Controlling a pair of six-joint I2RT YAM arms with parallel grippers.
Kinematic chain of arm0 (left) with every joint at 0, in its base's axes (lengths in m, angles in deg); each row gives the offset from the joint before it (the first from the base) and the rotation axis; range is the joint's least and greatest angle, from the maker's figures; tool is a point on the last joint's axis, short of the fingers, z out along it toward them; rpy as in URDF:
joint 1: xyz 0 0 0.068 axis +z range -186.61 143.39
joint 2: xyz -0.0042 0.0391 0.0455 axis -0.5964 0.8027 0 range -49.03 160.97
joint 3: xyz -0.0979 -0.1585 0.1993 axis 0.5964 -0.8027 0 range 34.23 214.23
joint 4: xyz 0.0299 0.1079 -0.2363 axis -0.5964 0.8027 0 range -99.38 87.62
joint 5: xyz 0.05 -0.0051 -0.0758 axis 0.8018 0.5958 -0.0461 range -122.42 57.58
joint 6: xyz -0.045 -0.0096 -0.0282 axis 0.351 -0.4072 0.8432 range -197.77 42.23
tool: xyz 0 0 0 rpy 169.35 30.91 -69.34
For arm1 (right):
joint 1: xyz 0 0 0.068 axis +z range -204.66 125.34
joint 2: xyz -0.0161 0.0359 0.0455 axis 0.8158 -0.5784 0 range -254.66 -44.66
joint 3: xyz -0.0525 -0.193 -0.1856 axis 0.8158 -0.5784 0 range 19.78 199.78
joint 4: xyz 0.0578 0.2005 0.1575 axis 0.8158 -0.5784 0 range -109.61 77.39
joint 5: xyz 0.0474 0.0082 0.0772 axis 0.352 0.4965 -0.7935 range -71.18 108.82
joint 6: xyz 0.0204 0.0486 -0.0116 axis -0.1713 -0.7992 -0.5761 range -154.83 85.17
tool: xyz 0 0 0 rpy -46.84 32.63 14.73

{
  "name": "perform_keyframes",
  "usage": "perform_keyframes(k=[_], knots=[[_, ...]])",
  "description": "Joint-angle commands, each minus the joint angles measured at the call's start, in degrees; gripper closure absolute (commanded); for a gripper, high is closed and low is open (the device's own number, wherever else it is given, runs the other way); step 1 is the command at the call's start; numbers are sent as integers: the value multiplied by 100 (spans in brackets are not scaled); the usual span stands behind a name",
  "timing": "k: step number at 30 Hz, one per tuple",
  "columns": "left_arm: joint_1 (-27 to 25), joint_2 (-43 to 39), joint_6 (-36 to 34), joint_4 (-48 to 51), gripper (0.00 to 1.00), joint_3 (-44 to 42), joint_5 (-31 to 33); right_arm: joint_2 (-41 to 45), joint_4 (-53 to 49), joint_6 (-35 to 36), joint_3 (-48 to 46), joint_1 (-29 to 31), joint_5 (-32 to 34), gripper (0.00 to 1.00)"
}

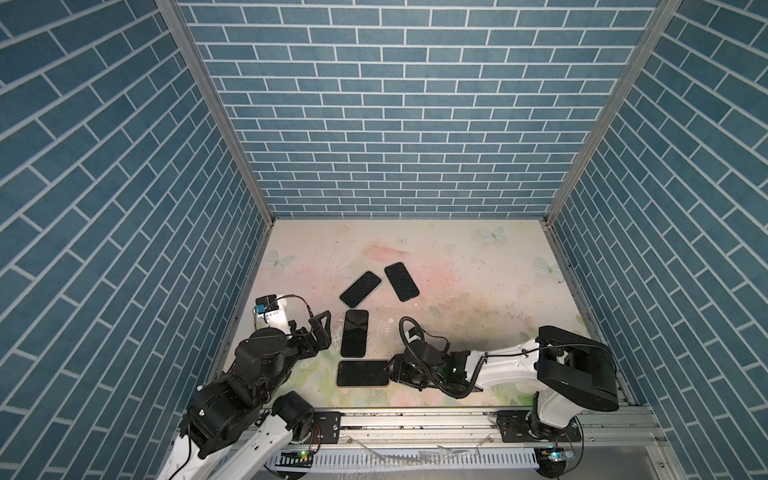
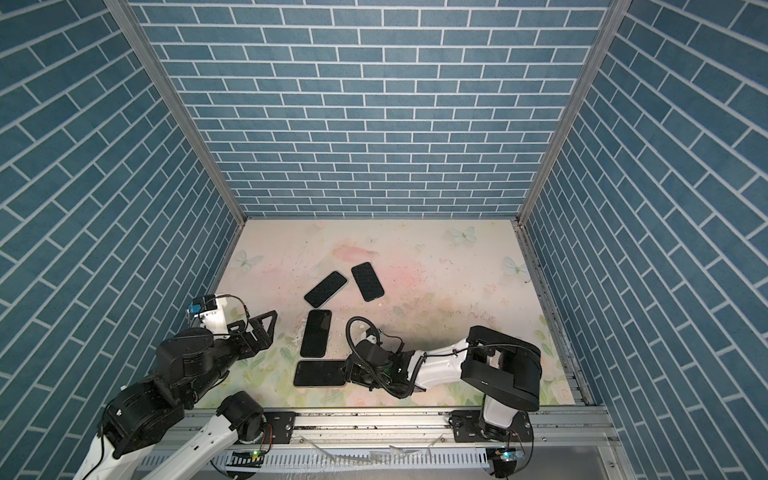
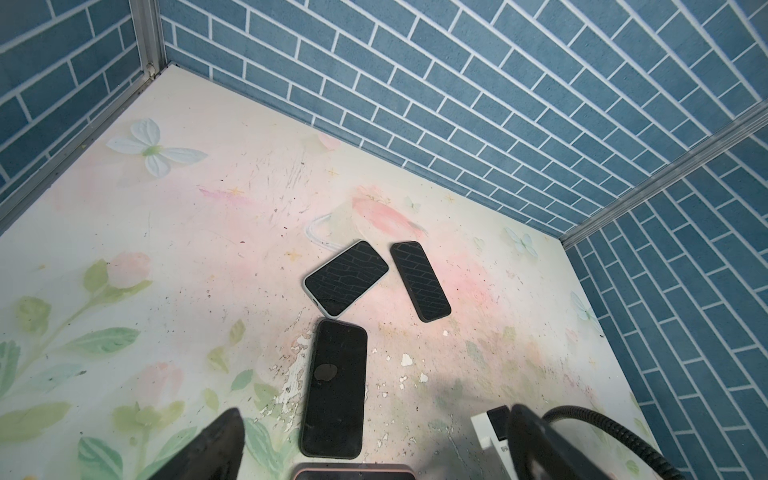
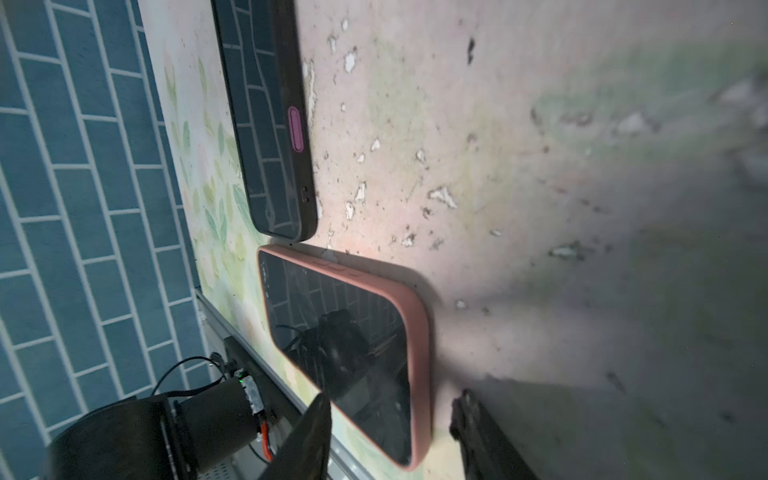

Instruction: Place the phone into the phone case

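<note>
The phone (image 4: 332,332) lies screen up inside the pink phone case (image 4: 417,332), flat on the table near the front edge, as both top views show (image 1: 362,373) (image 2: 320,373). My right gripper (image 4: 392,399) (image 1: 390,370) is at the phone's right end. It is open, one finger on each side of that end, and the finger by the pink rim stands clear of it. My left gripper (image 3: 376,411) (image 1: 322,330) hangs wide open to the left with nothing between its fingers.
A dark-cased phone (image 1: 355,332) (image 3: 334,386) lies just behind the pink one, almost touching it. Two more dark phones (image 1: 360,289) (image 1: 401,281) lie further back. Blue brick walls close three sides, and a metal rail (image 1: 415,419) runs along the front.
</note>
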Motion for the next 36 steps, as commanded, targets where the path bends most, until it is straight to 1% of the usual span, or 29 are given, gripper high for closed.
perform_keyframes(k=[1,3,4,6,8,10,11,13,14,16,17,19,21,22,23,24,25,27,28,31,32,34,36], knots=[[15,65,-104,75,0,173,128,562,-2292,1052,708,25,779,37],[15,136,-249,139,0,299,244,885,-3438,1563,1128,-40,1433,32],[16,174,-334,163,0,355,292,1035,-3783,1763,1265,-107,1656,31],[16,294,-604,166,0,490,385,1537,-4298,2200,1476,-416,2006,30],[15,438,-985,-6,0,553,322,2130,-4482,2646,1518,-841,2233,30],[16,655,-1299,-142,0,608,429,2796,-4451,3263,1465,-1304,2670,30],[15,817,-1454,-261,0,611,575,3154,-4351,3638,1419,-1543,2941,28],[15,1084,-1904,-671,0,520,864,3769,-4048,4412,1285,-2090,3478,20],[13,1197,-2261,-976,0,413,972,4070,-3791,4863,1159,-2379,3744,15],[66,1373,-2728,-1555,0,185,1220,4562,-3188,5552,872,-2967,4065,9],[164,1465,-3004,-1916,0,50,1287,4771,-2824,5942,680,-3327,4048,8],[606,1746,-3181,-2348,0,-158,1265,5041,-2232,6451,281,-3992,3966,7],[1399,2042,-3109,-2599,1,-314,873,5127,-1873,6734,-105,-4714,3796,6],[1847,2217,-3032,-2728,0,-404,589,5127,-1763,6751,-268,-5151,3621,6],[2158,2365,-3042,-2964,0,-570,456,5082,-1664,6732,-478,-5541,3421,6],[2283,2505,-3128,-3238,1,-740,569,5026,-1562,6681,-639,-5896,3275,6],[2350,2680,-3378,-3569,0,-979,702,4942,-1381,6665,-863,-6243,3105,6],[2456,3123,-3707,-4229,1,-1364,882,4754,-784,6767,-1339,-6697,2934,6],[2535,3362,-3805,-4413,1,-1473,859,4648,-429,6803,-1543,-6823,2904,6],[2789,4000,-3645,-4864,0,-1718,867,4189,452,6931,-1989,-7243,2559,7],[2835,4133,-3586,-5217,0,-1885,848,3981,739,6935,-2089,-7340,2527,7],[2865,4363,-3714,-6253,1,-2256,712,3475,1464,6967,-2293,-7489,2399,7],[2901,4714,-3796,-7186,1,-2529,615,2782,2468,7007,-2460,-7588,2196,7]])
